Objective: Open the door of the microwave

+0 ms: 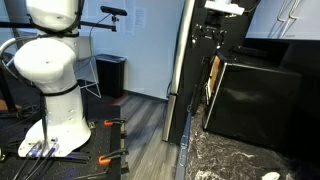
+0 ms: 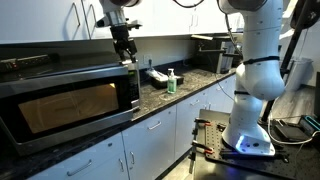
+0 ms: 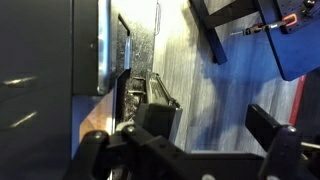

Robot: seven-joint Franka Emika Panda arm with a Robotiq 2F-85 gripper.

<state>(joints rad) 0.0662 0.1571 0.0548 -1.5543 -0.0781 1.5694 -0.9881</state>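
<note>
Large black box-shaped microwave (image 2: 60, 105) runs off the left edge in an exterior view; the same microwave (image 1: 262, 100) is near the right edge in an exterior view. Black two-fingered gripper (image 3: 180, 140) is a blurred dark mass in the wrist view, cropped at the bottom. Small green bottle (image 2: 171, 82) on the far counter is a pump dispenser.

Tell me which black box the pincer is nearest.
The large glossy black microwave on the counter; the pincer hovers at its top corner, while the small black bin stands far off on the floor.
</note>
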